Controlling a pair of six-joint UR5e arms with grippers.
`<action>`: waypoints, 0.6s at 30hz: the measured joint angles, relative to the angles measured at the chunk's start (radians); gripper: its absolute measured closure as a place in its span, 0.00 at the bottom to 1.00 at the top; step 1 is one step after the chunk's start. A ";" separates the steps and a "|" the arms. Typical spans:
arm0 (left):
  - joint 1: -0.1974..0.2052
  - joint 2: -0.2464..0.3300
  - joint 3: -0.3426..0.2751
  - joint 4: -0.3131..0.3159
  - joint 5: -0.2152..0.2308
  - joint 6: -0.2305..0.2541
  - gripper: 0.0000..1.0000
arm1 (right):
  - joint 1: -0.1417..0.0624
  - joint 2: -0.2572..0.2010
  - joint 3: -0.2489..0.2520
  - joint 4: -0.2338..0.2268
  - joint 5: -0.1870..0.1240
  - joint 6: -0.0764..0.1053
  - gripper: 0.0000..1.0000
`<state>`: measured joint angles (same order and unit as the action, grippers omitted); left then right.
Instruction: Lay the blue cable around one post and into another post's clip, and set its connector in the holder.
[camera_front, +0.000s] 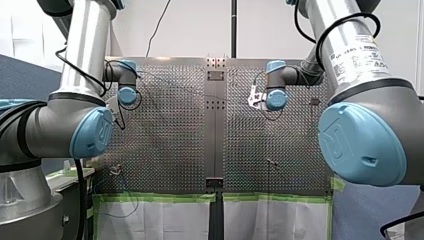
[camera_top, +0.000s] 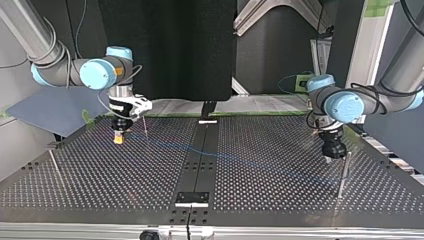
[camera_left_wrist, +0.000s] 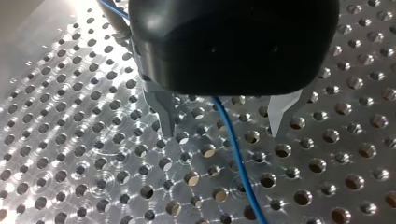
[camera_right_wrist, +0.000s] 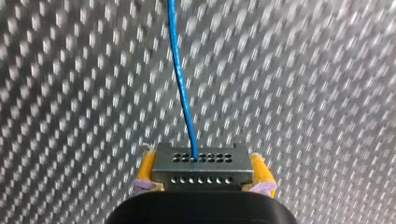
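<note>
Blue cable (camera_left_wrist: 233, 149) — lying on the perforated desk (camera_left_wrist: 70, 140), it passes between the metal fingers (camera_left_wrist: 164, 114) of my left gripper (camera_left_wrist: 222, 134). These fingers stand apart, one on each side of the cable, and neither touches it. From there the cable runs ahead of the gripper across the rows of holes.

Right wrist view: one end of the cable enters a metal connector (camera_right_wrist: 201, 165), a small block with two rows of holes. My right gripper (camera_right_wrist: 201, 173) is clamped on this block, with a yellow pad (camera_right_wrist: 146, 168) pressed against each side.

Top view: the cable shows as a faint blue line across the desk from one gripper to the other. My right gripper, at the view's left, is low over the desk just beside a thin post (camera_top: 145, 127). My left gripper, at the view's right, is low beside a taller post (camera_top: 342, 172). A third post (camera_top: 55, 164) stands near the desk's left edge, well apart from both.
</note>
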<state>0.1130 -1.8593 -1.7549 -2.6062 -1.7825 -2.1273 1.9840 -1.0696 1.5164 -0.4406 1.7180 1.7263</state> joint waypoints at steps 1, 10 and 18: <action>-0.001 0.000 0.000 0.000 -0.001 0.000 0.00 | -0.010 0.000 0.010 -0.010 -0.003 0.001 1.00; -0.006 -0.001 0.000 0.001 0.001 0.002 0.00 | -0.108 0.000 0.109 -0.108 -0.072 0.075 1.00; -0.011 -0.002 0.000 0.001 0.001 0.000 0.00 | -0.194 0.013 0.194 -0.194 -0.057 0.118 1.00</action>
<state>0.1020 -1.8610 -1.7551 -2.6049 -1.7813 -2.1275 1.7902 -1.0568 1.7103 -0.6342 1.6611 1.8440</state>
